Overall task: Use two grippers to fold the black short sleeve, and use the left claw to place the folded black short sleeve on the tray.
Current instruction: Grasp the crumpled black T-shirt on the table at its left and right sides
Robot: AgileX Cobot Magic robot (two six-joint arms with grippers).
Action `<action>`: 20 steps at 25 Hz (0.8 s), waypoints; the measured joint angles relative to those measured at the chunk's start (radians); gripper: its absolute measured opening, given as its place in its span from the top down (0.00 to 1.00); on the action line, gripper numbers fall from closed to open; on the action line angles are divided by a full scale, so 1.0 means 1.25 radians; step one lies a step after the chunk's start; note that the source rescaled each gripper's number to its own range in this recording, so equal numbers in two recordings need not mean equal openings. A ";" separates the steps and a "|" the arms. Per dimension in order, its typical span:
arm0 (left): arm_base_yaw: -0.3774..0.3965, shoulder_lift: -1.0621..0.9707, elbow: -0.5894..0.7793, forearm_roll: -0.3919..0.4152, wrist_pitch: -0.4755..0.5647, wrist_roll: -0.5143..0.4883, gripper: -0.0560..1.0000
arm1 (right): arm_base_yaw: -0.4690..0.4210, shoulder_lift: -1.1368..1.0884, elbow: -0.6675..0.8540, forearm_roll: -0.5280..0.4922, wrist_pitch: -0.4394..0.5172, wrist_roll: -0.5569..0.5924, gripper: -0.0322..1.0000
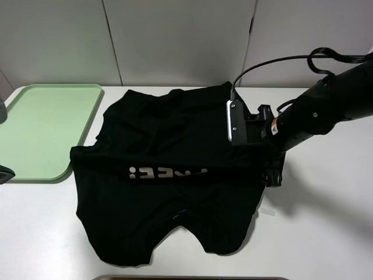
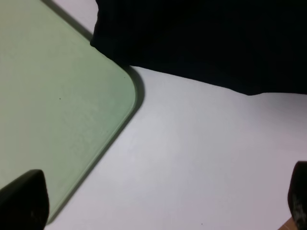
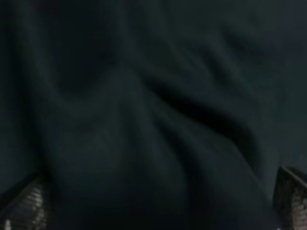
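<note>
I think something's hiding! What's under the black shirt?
Mostly the white table shows around the black shirt, so the shirt lies on that. Whatever is beneath the fabric is covered, so I cannot tell.

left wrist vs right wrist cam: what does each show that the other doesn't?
Left wrist only: a rounded corner of the tray and bare white table.
Right wrist only: nothing new, just creased dark fabric filling the frame, close up and blurred.
Both: the black short sleeve, and each view's own gripper open, tips at the frame edges: left gripper over the table, right gripper over the cloth.
</note>
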 joint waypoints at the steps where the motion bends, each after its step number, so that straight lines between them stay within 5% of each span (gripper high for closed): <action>1: 0.000 0.000 0.000 0.000 0.000 0.000 0.00 | 0.012 0.009 0.000 0.000 -0.003 -0.005 0.01; 8: 0.000 0.000 0.000 -0.001 0.019 0.000 0.00 | 0.032 0.055 0.000 -0.012 -0.018 -0.012 0.42; 20: 0.000 0.000 0.000 -0.001 0.023 0.000 0.00 | 0.011 0.055 0.000 -0.031 -0.015 -0.005 0.50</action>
